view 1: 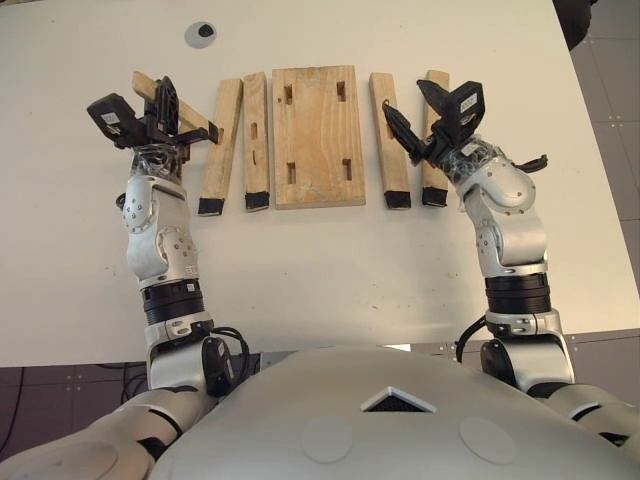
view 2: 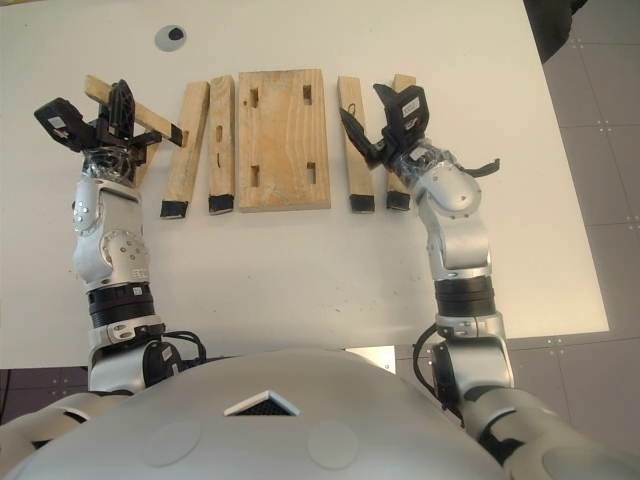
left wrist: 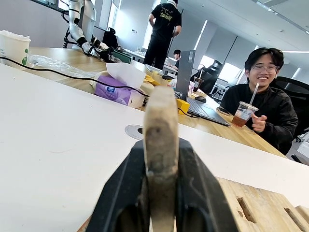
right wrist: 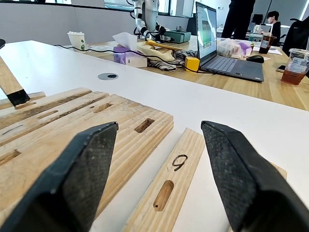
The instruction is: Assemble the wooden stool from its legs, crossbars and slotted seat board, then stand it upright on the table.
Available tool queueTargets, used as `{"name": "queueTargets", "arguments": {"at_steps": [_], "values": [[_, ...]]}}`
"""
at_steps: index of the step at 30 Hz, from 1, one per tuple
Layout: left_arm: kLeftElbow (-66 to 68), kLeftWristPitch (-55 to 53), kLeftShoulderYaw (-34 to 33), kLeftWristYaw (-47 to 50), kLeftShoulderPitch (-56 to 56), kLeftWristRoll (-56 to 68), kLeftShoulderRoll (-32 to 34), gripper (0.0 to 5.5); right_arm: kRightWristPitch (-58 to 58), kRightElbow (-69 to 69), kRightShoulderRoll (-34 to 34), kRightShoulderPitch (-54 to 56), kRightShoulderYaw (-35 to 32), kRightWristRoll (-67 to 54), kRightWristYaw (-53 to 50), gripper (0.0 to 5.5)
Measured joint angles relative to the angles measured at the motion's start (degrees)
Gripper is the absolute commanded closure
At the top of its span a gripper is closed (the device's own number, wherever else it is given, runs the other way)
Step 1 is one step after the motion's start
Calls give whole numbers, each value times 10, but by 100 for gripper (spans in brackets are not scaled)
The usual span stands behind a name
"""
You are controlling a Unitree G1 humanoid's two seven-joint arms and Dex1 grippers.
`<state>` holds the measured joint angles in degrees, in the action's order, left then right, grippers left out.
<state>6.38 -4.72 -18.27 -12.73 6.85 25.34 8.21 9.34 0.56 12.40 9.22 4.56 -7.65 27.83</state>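
The slotted seat board [view 1: 316, 135] lies flat at the middle of the white table [view 1: 330, 270]. Two black-tipped wooden legs [view 1: 222, 145] [view 1: 256, 140] lie to its left, and two more [view 1: 388, 140] [view 1: 434, 170] to its right. My left gripper [view 1: 165, 108] is at the far left, shut on another black-tipped wooden bar [view 1: 190, 115] that slants above the table; the bar's end [left wrist: 161, 140] shows between the fingers. My right gripper [view 1: 418, 118] hangs open just over the two right-hand legs, with the inner leg [right wrist: 169, 193] below the gap and nothing held.
A round cable grommet [view 1: 201, 34] sits in the table beyond the parts. The table's right edge [view 1: 600, 200] runs close to the right arm. Bare tabletop lies in front of the parts. A neighbouring desk [right wrist: 270, 82] carries a laptop and clutter.
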Motion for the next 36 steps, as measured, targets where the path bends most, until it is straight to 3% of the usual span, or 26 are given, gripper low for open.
{"name": "queueTargets", "arguments": {"at_steps": [18, 25, 36], "values": [[43, 32, 28, -24, 10, -50, 21, 512, 2, -6, 17, 0, 6, 4, 6, 232], [114, 149, 77, -39, 2, -130, 36, 512, 1, -5, 16, 0, 5, 4, -5, 232], [217, 225, 63, -102, 26, -86, 47, 512, 1, -5, 16, 0, 6, 4, -5, 232]]}}
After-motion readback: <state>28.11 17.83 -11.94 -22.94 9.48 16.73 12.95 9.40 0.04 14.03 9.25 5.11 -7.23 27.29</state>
